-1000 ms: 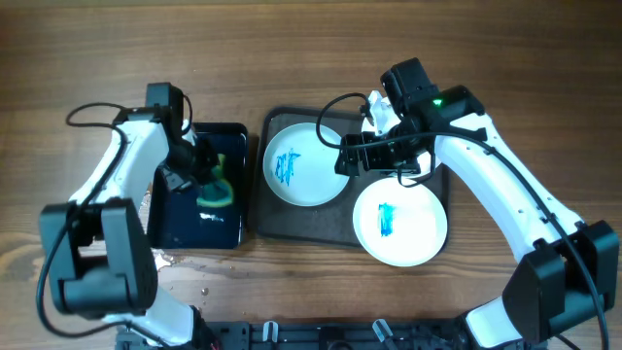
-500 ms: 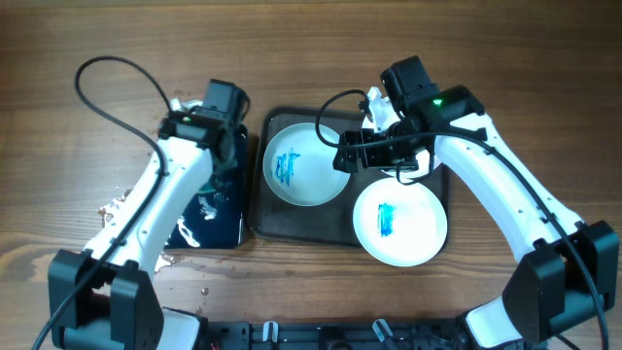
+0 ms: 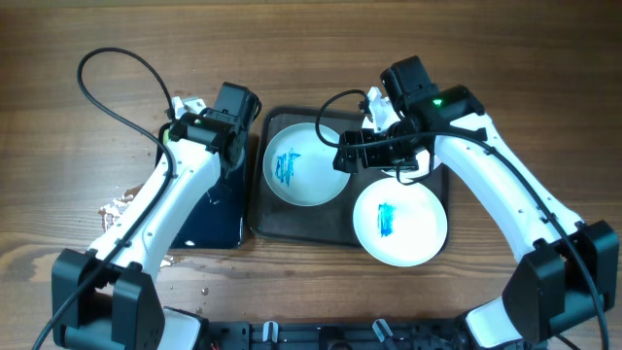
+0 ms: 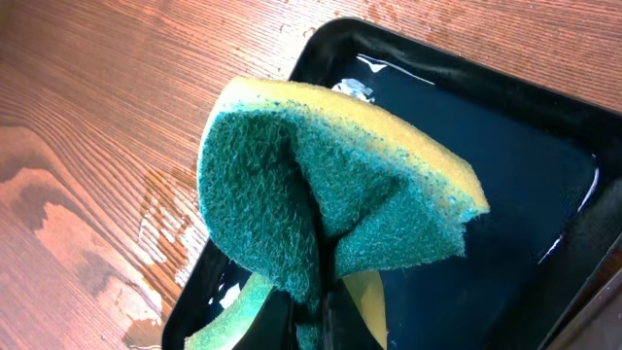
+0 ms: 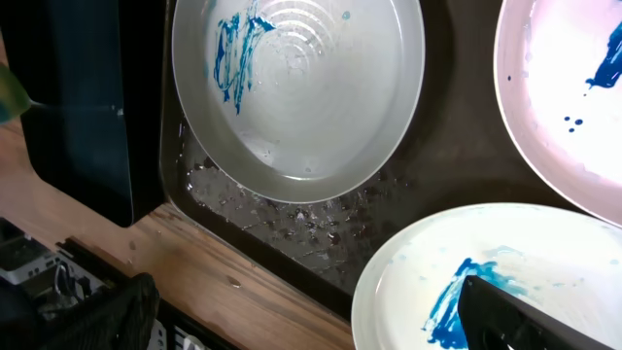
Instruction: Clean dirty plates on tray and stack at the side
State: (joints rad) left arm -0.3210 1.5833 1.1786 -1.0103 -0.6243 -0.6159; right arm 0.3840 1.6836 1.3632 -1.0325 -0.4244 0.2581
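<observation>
Tray [image 3: 292, 224] lengthwise left-right, plates [image 3: 316, 173] face-up.

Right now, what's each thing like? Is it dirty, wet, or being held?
Sponge: folded, pinched in the left fingers, above the black tray.
Left plate: blue smear, dirty, wet.
Front plate: blue smear, dirty.
Back plate: blue marks, dirty.
Tray: wet, dotted with water drops.
Black tray: wet and shiny.
Right fingers: open, holding nothing.
</observation>
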